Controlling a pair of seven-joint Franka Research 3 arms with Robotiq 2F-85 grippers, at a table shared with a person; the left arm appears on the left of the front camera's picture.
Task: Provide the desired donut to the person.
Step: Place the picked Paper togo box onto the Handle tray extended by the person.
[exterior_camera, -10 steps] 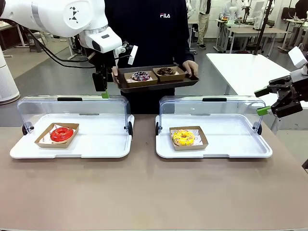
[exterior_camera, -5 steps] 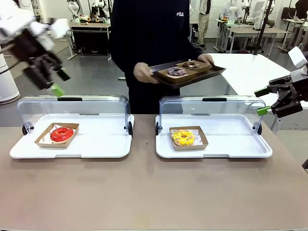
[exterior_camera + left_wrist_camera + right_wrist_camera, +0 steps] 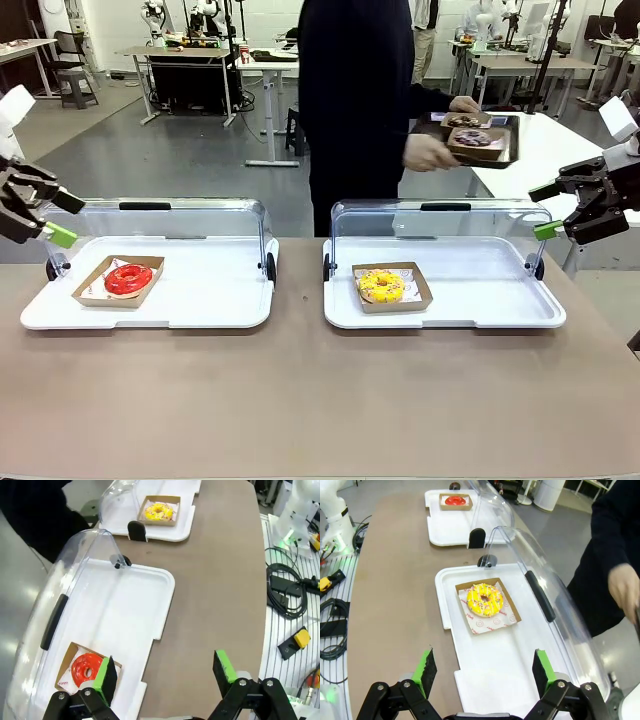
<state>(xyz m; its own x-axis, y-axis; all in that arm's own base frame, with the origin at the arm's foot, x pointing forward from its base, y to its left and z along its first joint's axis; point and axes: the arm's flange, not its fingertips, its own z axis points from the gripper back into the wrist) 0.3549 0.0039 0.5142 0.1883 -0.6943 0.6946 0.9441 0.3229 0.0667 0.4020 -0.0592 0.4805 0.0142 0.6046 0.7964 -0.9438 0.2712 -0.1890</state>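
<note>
I see the person (image 3: 365, 100) turned toward my right, tray (image 3: 478, 140) held level; both my left gripper (image 3: 45, 218) and right gripper (image 3: 560, 210) gape empty above the brown table (image 3: 320, 400).

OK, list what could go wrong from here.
1. The person has turned away, setting a dark tray with two donuts on the white side table; a handover now may meet no waiting hand.
2. Both clear lids stand open behind the trays; either open gripper, left or right, could clip one reaching in.
3. The red donut and yellow donut sit in loose paper boats that may slide when gripped.
</note>
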